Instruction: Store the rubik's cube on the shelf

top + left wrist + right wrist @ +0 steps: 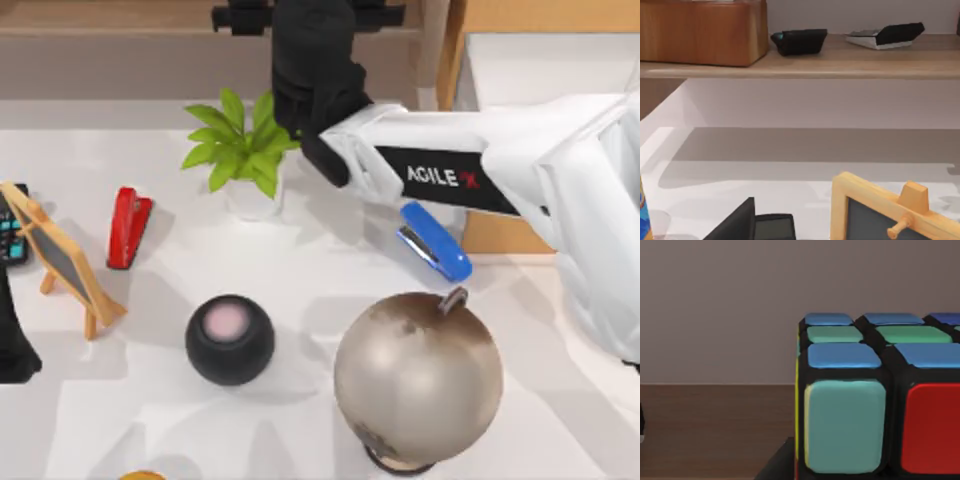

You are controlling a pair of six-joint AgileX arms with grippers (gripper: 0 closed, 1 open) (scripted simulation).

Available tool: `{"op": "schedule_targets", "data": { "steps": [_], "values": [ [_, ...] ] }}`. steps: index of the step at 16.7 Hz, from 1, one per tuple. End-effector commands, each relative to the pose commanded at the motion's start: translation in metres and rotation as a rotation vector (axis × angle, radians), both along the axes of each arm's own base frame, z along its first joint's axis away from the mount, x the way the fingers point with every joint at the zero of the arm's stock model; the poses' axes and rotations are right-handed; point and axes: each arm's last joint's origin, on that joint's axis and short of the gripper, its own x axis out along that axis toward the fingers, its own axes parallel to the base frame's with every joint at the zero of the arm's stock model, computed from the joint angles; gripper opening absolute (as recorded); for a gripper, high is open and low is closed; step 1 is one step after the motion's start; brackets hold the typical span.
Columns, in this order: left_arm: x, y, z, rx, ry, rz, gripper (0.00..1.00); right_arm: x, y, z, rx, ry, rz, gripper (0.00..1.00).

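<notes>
1. Your right arm point(470, 165) has a smooth white casing and reaches from the right across to the shelf point(120, 45) at the table's far edge. Its black right gripper point(310, 20) is over the shelf, and you cannot tell whether the fingers are clenched or released.
2. In the right wrist view, the rubik's cube point(875, 395) is close up: glossy rounded squares of blue, green, pale teal and red in a black frame, above brown wood grain and before a plain grey-brown back wall.
3. Your left arm point(15, 340) is parked at the table's left edge.
4. The white table point(300, 270) carries a matte metallic globe point(418, 378), a round black speaker point(229, 339), a blue stapler point(435, 240), a red stapler point(128, 226), a leafy potted plant point(238, 148) and a wood-framed small chalkboard point(62, 258).
</notes>
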Motion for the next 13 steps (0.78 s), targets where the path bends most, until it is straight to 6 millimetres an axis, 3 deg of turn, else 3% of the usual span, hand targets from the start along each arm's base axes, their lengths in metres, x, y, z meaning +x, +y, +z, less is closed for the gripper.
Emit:
{"op": "schedule_targets", "data": {
  "steps": [8,13],
  "values": [
    [0.0000,0.0000,0.0000,0.000,0.000,0.000,1.00,0.0000,0.0000,0.0000,0.000,0.000,0.000,0.98],
    [0.0000,0.0000,0.0000,0.000,0.000,0.000,1.00,0.0000,0.0000,0.0000,0.000,0.000,0.000,1.00]
  ]
}}
